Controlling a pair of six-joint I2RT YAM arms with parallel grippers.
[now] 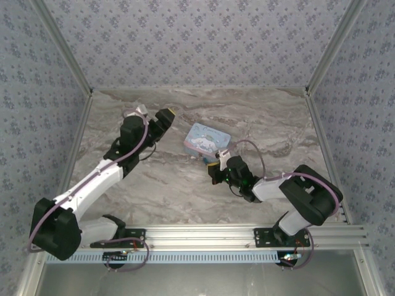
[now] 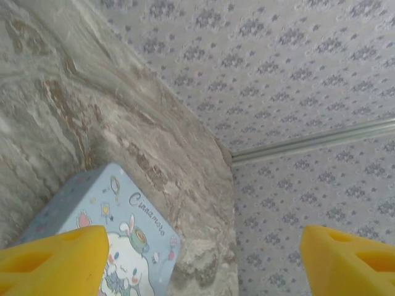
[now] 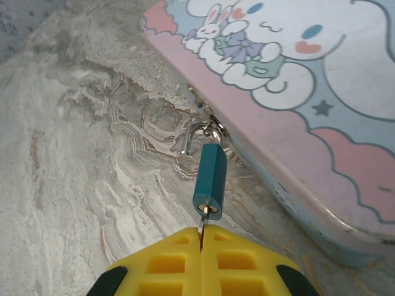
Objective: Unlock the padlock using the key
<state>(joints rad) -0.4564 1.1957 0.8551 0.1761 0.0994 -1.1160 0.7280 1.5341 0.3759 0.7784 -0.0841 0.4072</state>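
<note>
small teal-blue padlock (image 3: 211,179) with its thin metal shackle is hooked at the clasp on the side of the pastel-blue cartoon tin (image 3: 296,92), body angled out so the keyhole faces the right hand (image 3: 202,242). that hand's yellow fingers are pressed together on the thin metal key (image 3: 203,223), seated in the keyhole: a pinch made for twisting. one shackle leg looks free, though i can't be sure. left hand (image 2: 203,262) hovers spread wide off to the left of the tin, gripping nothing, above the marbled tabletop (image 3: 92,154).

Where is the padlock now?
In the right wrist view's centre, the padlock sits at the latch of the tin, just ahead of the right gripper, whose shut jaws pinch the key in its base.
</note>
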